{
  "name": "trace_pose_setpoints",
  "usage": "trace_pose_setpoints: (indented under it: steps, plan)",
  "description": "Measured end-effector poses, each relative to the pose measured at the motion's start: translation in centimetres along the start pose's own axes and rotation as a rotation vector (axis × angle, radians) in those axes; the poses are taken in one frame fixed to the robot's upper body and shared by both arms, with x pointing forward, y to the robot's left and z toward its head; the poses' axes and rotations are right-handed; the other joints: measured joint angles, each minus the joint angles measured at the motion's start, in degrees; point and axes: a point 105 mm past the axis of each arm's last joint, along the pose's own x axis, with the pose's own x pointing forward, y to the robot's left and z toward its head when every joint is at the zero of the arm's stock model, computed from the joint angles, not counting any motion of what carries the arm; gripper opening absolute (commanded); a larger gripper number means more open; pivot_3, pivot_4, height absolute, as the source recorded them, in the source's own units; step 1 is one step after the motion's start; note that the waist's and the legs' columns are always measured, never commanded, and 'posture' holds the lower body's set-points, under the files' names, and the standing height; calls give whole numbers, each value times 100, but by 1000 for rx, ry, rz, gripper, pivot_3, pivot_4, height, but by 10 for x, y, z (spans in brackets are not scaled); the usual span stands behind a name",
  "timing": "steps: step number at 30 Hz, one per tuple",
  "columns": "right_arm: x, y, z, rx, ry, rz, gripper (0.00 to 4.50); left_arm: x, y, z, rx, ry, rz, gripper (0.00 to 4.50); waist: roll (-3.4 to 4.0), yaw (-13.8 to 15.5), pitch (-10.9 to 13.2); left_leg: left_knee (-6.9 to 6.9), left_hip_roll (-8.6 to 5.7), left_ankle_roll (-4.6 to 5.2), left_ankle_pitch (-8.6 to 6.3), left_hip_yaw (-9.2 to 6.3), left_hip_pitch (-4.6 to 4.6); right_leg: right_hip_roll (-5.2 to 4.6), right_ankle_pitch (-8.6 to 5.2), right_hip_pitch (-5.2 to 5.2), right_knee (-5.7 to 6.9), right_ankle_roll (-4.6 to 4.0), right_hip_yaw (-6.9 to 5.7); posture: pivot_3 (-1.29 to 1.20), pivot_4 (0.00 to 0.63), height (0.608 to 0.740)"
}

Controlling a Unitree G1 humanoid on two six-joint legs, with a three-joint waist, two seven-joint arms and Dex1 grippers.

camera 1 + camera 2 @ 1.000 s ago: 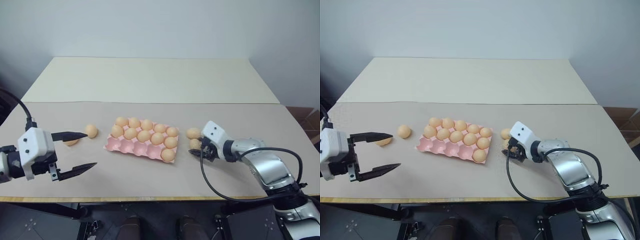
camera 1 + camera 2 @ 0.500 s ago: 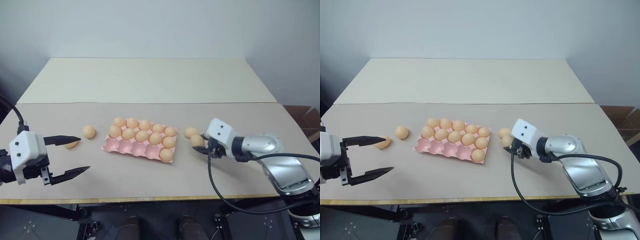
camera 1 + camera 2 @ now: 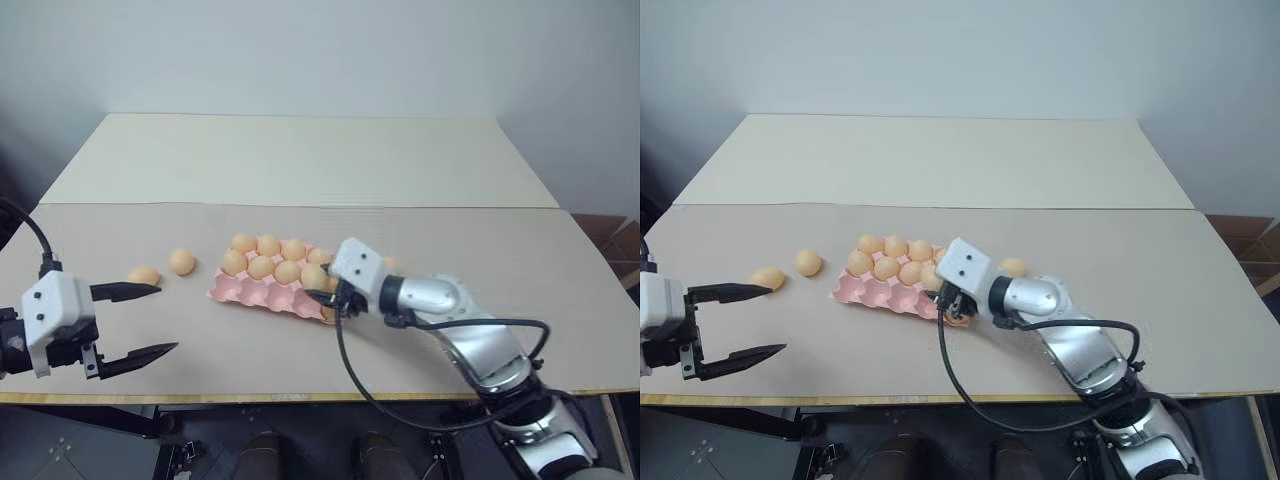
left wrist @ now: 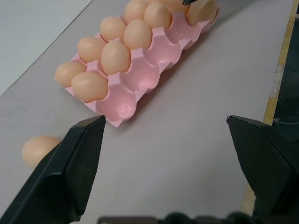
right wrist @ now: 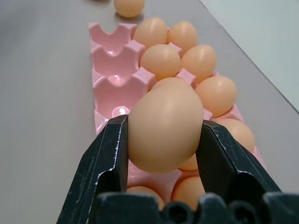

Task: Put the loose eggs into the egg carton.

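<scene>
— Since a second ago, what has moved?
— Right gripper [image 5: 163,140]: it has swung from the two eggs at the tray's right end to a spot over the near right corner of the flat pink moulded egg carton [image 3: 262,291], its black fingers pinching one smooth pale orange-tan egg [image 5: 164,125].

— And going left to right along the beige table [image 3: 300,170]?
— Near the left edge the left gripper [image 3: 140,321] hangs with its two fingers spread wide, nothing between them. Just beyond its upper finger lie two loose eggs [image 3: 144,275], the second [image 3: 181,262] nearer the carton.

— The carton itself?
— It sits mid-table; its far rows hold eggs, and several near-row cups are bare.

— Anything to its right?
— One more loose egg [image 3: 1013,267], just beyond the right arm.
</scene>
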Motion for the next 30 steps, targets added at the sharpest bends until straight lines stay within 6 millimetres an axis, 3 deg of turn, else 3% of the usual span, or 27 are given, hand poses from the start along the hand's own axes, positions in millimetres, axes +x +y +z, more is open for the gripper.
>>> trace_pose_setpoints:
  steps: [7,14,18,21,27,30]
  plan:
    - [6,4,5,-32,-27,11,4484,-1,1,0,3,0,3,4500,0,-10,0,0,2,0,0,0,2,3,0,0,2,0,0,0,150,740]
    - [10,8,8,-68,-34,18,4484,0,2,2,9,-4,8,4500,0,-6,0,0,0,0,0,0,1,1,0,0,0,0,0,0,150,740]
    - [1,4,6,-85,-25,0,4484,0,3,3,16,-9,13,4500,0,-1,0,0,0,0,0,0,1,0,0,1,0,0,-1,0,150,740]
    - [-18,-10,8,-99,-15,-30,4484,1,4,5,20,-13,14,4500,0,7,0,0,-1,0,0,-1,-1,-1,0,2,-3,0,-2,0,150,740]
    - [-91,-47,-8,-96,102,-79,4484,2,6,7,30,-26,15,4500,0,24,0,-2,0,1,-1,0,1,-2,0,11,-14,0,-7,0,150,740]
    - [-126,-55,-19,-72,177,-77,4484,2,7,8,32,-29,15,4500,0,15,0,-6,2,1,-1,0,5,0,0,12,-14,0,-6,0,150,740]
